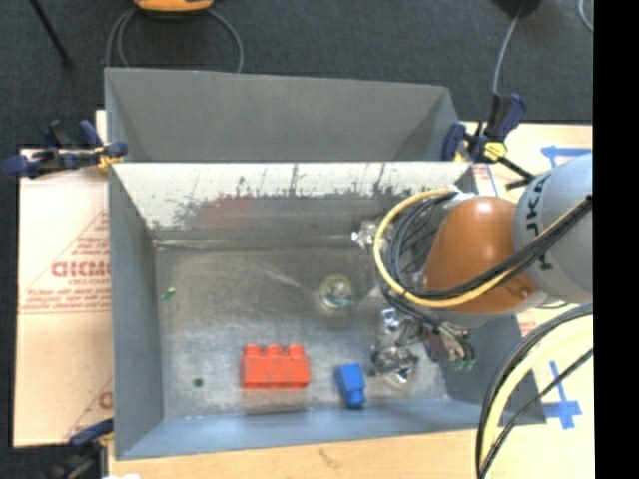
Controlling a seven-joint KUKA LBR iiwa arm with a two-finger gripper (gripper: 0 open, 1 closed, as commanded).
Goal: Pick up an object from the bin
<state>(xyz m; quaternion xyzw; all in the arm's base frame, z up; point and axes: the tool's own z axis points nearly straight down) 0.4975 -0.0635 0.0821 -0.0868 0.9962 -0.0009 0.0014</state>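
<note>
My gripper (397, 359) hangs low in the bin's front right corner, under the orange wrist cover; its metal parts show, but how the fingers stand is unclear. A small blue block (350, 385) lies on the floor just left of it, near the front wall. An orange-red toy brick (275, 366) with studs on top lies further left along the front. A small clear, greenish ball (335, 291) rests on the floor near the middle, up and to the left of the gripper.
The arm reaches in over the bin's right wall, with yellow and black cables looped around the wrist. A tiny green speck lies by the left wall and a dark speck near the front left floor.
</note>
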